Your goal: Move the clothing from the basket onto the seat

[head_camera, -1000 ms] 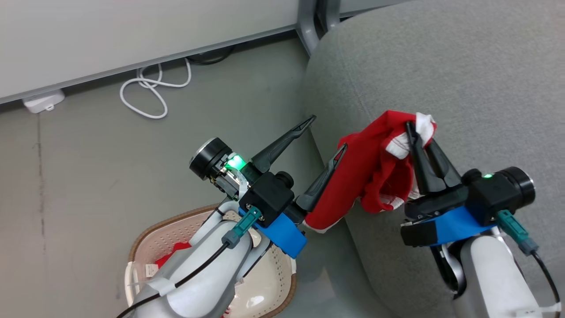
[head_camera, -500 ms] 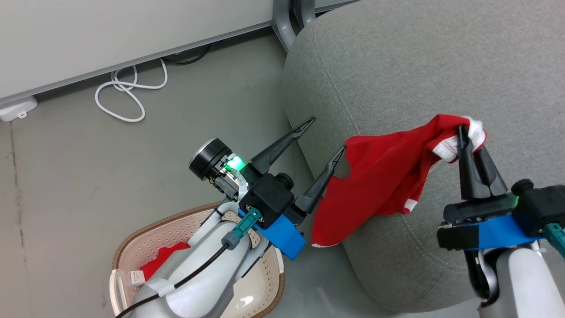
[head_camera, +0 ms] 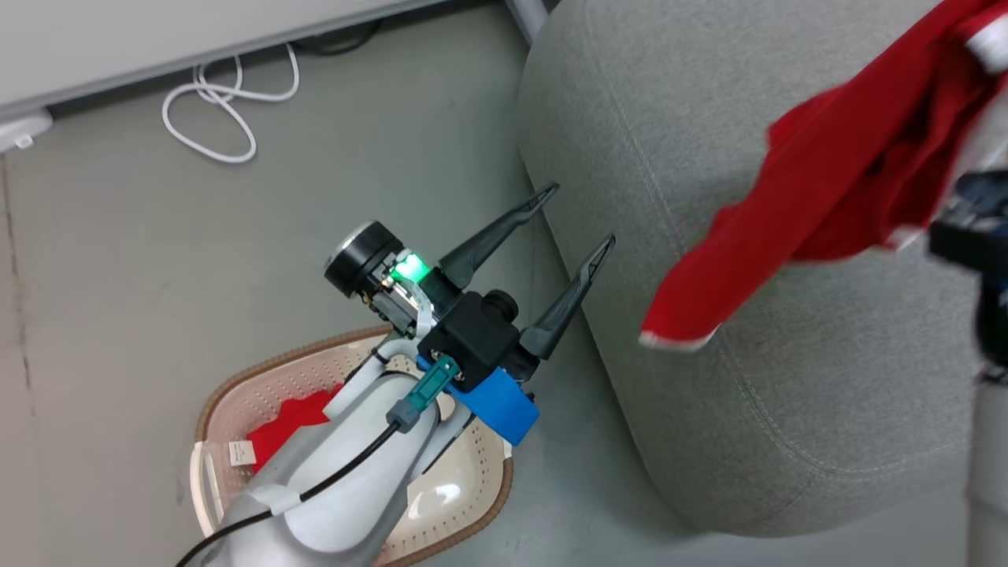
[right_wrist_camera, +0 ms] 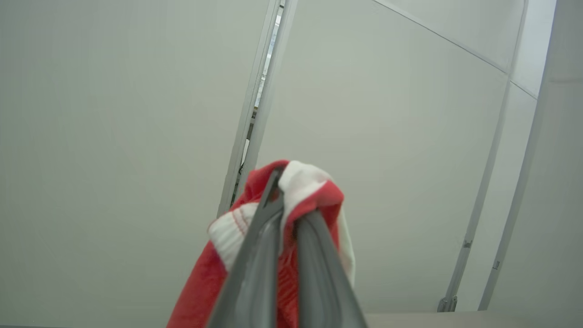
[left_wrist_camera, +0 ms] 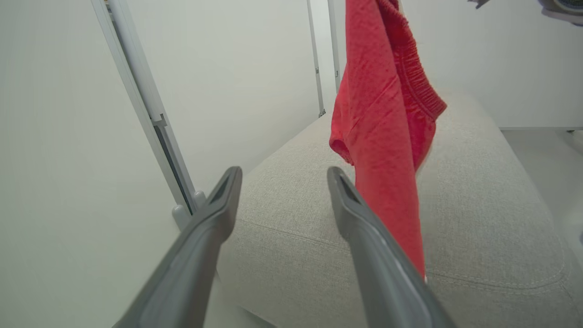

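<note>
Right claw (right_wrist_camera: pixel 287 200): jaws pinched together on the white-trimmed edge of one red garment (head_camera: pixel 827 189). The garment hangs in the air over the seat (head_camera: pixel 787 425), hem low above the cushion. Can't tell if the hem brushes the fabric.

It's held high by a single edge, presumably so the cloth drapes free and clears the cushion's rounded side on the way over.

Second garment (head_camera: pixel 295 413) sits in the basket (head_camera: pixel 236 386) on the floor (head_camera: pixel 118 276), just beside the seat's near corner, so at best one piece of two is nearly across.

Left claw (head_camera: pixel 583 213): jaws spread wide, nothing in them. It sits above the basket near the cushion's edge, likely parked clear for the next pick.

Poor visibility:
- Left forearm (head_camera: pixel 339 488) covers most of the basket's inside. Just a red patch and a paper label (head_camera: pixel 240 453) show.
- In the head view the right claw is blurred and cut by the frame edge.
- No emblem readable on either garment.
</note>
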Tool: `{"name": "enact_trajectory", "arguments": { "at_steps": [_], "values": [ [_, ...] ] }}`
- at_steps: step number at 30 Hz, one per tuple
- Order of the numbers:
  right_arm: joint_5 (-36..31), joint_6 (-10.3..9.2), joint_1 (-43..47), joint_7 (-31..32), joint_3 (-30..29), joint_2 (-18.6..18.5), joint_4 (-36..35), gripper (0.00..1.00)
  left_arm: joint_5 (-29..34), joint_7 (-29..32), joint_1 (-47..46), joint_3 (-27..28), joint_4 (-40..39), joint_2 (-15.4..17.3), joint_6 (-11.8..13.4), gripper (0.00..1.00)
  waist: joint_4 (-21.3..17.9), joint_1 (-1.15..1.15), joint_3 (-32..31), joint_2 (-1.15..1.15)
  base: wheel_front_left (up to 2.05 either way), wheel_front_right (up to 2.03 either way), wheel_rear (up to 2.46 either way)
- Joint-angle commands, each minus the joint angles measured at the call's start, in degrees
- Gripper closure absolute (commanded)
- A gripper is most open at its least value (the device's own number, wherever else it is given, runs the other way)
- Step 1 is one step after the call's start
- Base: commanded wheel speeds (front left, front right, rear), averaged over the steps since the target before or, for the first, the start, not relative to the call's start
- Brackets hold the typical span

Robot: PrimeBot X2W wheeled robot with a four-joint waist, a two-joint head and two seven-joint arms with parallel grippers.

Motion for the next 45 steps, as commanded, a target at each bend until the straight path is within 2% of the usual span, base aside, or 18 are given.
{"name": "enact_trajectory", "arguments": {
  "at_steps": [1, 11, 18, 21, 30, 41, 42, 43, 44, 45],
  "values": [
    [-0.5, 0.01, -4.7, 0.0, -1.8, -2.2, -0.8, 1.00, 0.4, -0.2, -1.8, 0.3, -0.3, 0.4, 0.1, 0.00, 1.4, 0.00, 2.7, 0.00, 0.00, 0.00, 0.00],
    [-0.7, 0.01, -19.4, 0.0, -9.4, -12.2, -1.6, 1.00, 1.3, -0.2, -5.1, -0.3, -0.7, 0.5, -0.2, 0.00, 4.1, 0.00, 9.8, 0.00, 0.00, 0.00, 0.00],
    [-0.6, 0.01, -25.6, 0.0, -10.7, -17.4, 4.4, 1.00, 1.7, -0.2, -6.9, -0.3, -0.8, 0.5, -0.2, 0.00, 5.2, 0.00, 13.5, 0.00, 0.00, 0.00, 0.00],
    [-0.9, 0.01, -25.8, 0.0, -10.9, -17.4, 8.6, 1.00, 1.9, -0.2, -7.6, -0.6, -0.7, 0.3, -0.3, 0.00, 5.8, 0.00, 14.5, 0.00, 0.00, 0.00, 0.00],
    [-1.1, 0.01, -19.0, 0.0, -11.6, -13.7, 20.6, 1.00, 1.7, -0.2, -8.4, -0.6, -0.5, -0.2, -0.2, 0.00, 7.1, 0.00, 15.3, 0.00, 0.00, 0.00, 0.00],
    [-1.0, 0.01, -13.3, 0.0, -12.7, -10.5, 31.8, 1.00, 1.5, -0.2, -7.8, -0.6, -0.7, -0.6, -0.1, 0.00, 8.5, 0.00, 14.5, 0.00, 0.00, 0.00, 0.00],
    [-1.2, 0.01, -13.0, 0.0, -12.9, -10.2, 32.4, 0.84, 1.4, -0.2, -7.6, -0.5, -0.6, -0.6, -0.1, 0.00, 8.6, 0.00, 14.3, 0.00, 0.00, 0.00, 0.00],
    [-1.4, 0.01, -12.8, 0.0, -13.2, -10.0, 32.7, 0.53, 1.4, -0.2, -7.4, -0.5, -0.6, -0.6, 0.0, 0.00, 8.6, 0.00, 13.9, 0.00, 0.00, 0.00, 0.00],
    [-1.4, 0.01, -12.4, 0.0, -13.6, -9.8, 33.0, 0.00, 1.3, -0.2, -7.1, -0.3, -0.6, -0.5, 0.1, 0.00, 8.7, 0.00, 13.5, 0.00, 0.00, 0.00, 0.00],
    [-1.5, 0.01, -12.1, 0.0, -13.9, -9.7, 32.6, 0.00, 1.3, -0.2, -6.9, -0.2, -0.6, -0.5, 0.2, 0.00, 8.7, 0.00, 13.0, 0.00, 0.00, 0.00, 0.00]
  ]
}}
